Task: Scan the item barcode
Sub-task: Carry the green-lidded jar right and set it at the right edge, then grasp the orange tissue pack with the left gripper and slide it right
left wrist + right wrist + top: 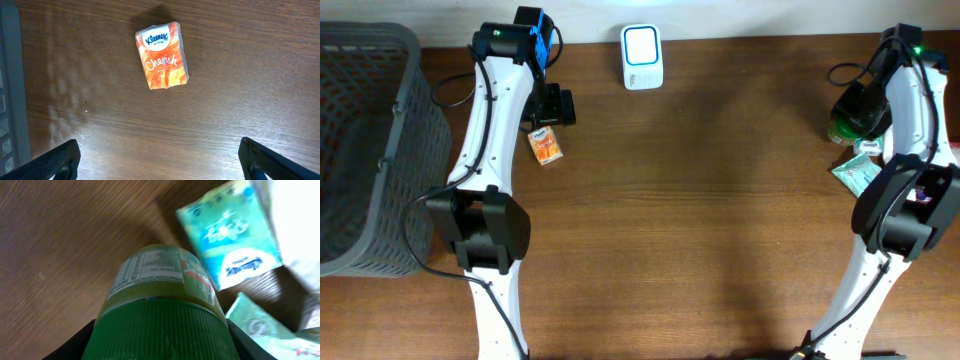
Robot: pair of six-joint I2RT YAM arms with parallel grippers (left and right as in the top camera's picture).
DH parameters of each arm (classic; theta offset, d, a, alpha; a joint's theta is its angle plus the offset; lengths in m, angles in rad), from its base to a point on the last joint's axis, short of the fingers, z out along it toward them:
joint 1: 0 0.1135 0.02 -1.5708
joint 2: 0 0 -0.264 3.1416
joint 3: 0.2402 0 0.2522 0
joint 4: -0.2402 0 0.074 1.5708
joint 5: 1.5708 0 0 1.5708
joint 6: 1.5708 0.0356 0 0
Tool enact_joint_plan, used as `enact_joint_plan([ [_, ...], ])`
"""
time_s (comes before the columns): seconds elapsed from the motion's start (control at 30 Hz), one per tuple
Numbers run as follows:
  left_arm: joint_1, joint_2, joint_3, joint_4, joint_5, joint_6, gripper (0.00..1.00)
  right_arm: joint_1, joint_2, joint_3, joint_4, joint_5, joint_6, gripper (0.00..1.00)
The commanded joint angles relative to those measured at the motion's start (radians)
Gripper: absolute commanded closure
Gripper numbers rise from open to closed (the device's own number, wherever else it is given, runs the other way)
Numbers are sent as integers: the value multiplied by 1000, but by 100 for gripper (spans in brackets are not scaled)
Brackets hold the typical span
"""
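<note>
My right gripper is shut on the green ribbed cap of a bottle with a white nutrition label; the dark fingers press on both sides of the cap. From overhead this bottle is at the far right edge under the right gripper. The white barcode scanner lies at the back centre. An orange Kleenex tissue pack lies flat on the table. My left gripper hangs open above it, fingers wide apart and holding nothing.
Teal packets lie beside the bottle, with another one nearer; the overhead view shows them by the right arm. A grey mesh basket fills the left side. The tissue pack sits just below the left gripper.
</note>
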Motion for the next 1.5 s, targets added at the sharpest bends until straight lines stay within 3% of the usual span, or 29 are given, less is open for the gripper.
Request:
enact_joint_plan([
  [0.0,1,-21,19,-2,-11,-3,1,18,2,-4,-15,-34,3,48],
  [0.1,1,-21,19,-1,-11,-3,1,15,19,-18,-6,41,3,45],
  [0.13,1,-21,19,-1,-11,-3,1,15,19,-18,-4,42,3,37],
  [0.17,1,-21,19,-1,-11,-3,1,15,19,-18,-3,42,3,9],
  [0.2,1,-21,19,-1,-11,-3,1,15,18,-16,-3,41,3,1],
  [0.37,1,-21,19,-1,-11,-3,1,12,-146,88,-67,37,-1,1],
  [0.53,1,-21,19,-1,-11,-3,1,12,-597,83,-283,-15,-1,1],
  [0.67,1,-21,19,-1,-11,-3,1,12,-777,25,-404,15,-48,1],
  [0.77,1,-21,19,-1,-11,-3,1,11,-797,-80,-470,107,-48,1],
  [0.97,0,-21,19,27,13,-4,1,11,-747,-425,-450,103,-45,1],
  [1.07,-1,-21,17,-2,320,-3,1,11,-716,-428,-449,105,-45,1],
  [1.17,-44,-21,0,0,223,39,1,11,-716,-428,-431,105,-45,1],
  [1.23,-65,-19,-45,42,131,-39,1,11,-716,-428,-431,105,-45,1],
  [1.27,-69,-19,-81,105,80,-72,1,11,-716,-428,-431,105,-45,1],
  [1.33,-70,-19,-184,296,-54,-74,11,11,-716,-428,-431,105,-45,1],
  [1.47,-70,-18,-349,557,-114,-74,15,11,-716,-428,-431,105,-45,1],
])
